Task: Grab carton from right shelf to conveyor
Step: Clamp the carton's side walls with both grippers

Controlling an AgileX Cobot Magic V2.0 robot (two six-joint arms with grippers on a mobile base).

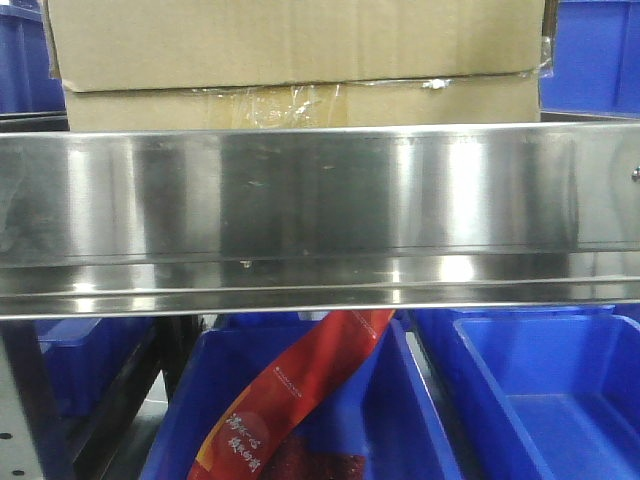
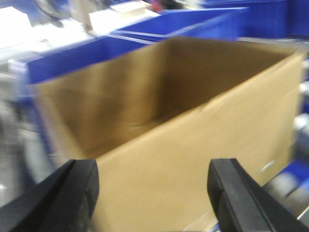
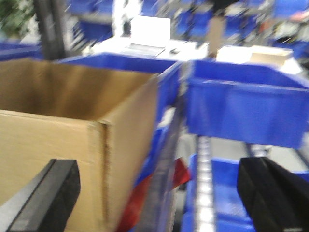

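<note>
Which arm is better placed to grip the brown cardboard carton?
Left, probably: the open left gripper frames the near wall of the brown corrugated cardboard carton; the open right gripper straddles its corner, half facing blue plastic bins.

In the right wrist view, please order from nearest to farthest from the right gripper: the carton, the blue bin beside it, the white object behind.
1. Carton, on the left, nearest the right gripper.
2. Blue bin, on the right, further back.
3. White object, top centre, farthest.
</note>
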